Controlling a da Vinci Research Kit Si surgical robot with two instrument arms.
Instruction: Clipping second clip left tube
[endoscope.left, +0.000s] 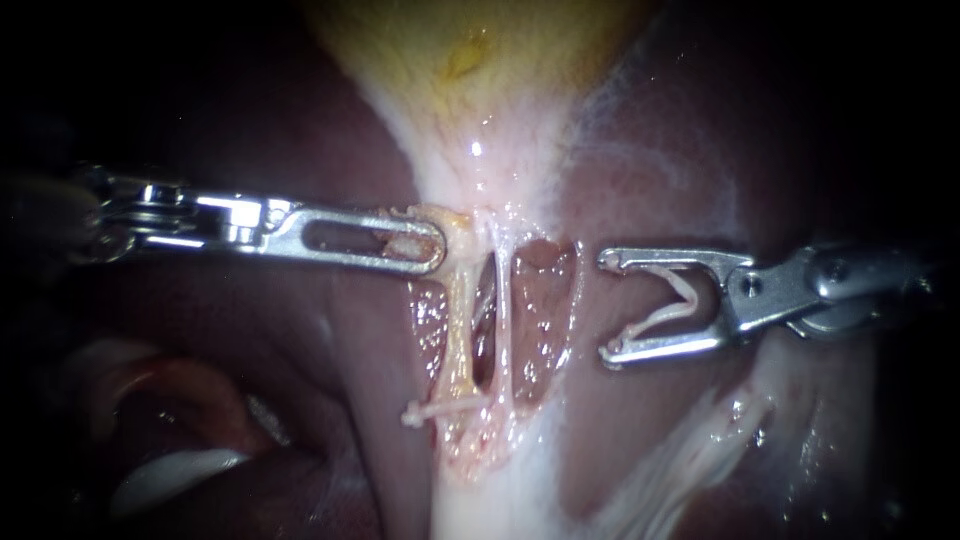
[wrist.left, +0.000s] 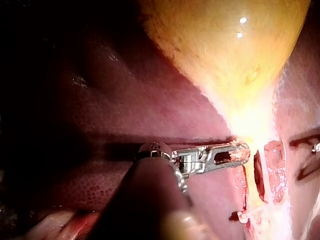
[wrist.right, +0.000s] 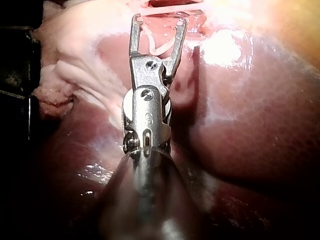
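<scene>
Two instruments lie over the tissue. In the endoscope view the left instrument (endoscope.left: 428, 240) comes in from 9 o'clock, level. Its slotted jaws are pressed together, pinching the upper end of the left tube (endoscope.left: 458, 320) just under the gallbladder's neck. The right instrument (endoscope.left: 606, 306) comes in from 3 o'clock. Its jaws are spread wide, and an open clip (endoscope.left: 688, 298) is seated between them, one leg against each jaw. This clip is a pale V with its bend toward the hinge at 3 o'clock and its mouth facing 9 o'clock, toward the tubes. It hangs over the liver (endoscope.left: 300, 350), apart from both tubes and on the 3 o'clock side of the right tube (endoscope.left: 503, 330). The right wrist view shows the same V in the spread jaws, with the tubes ahead of the tips.

There are two tubes, side by side, with a dark slit between them. Both have their long axis running from 12 to 6 o'clock. The left tube is thicker and yellowish; the right tube is thin and white.

There are two clips. The second is a shut clip (endoscope.left: 445, 408) on the left tube's lower end, lying across it from 9 to 3 o'clock.

Farthest off, at 12 o'clock, is the one yellow gallbladder (endoscope.left: 450, 50).
</scene>
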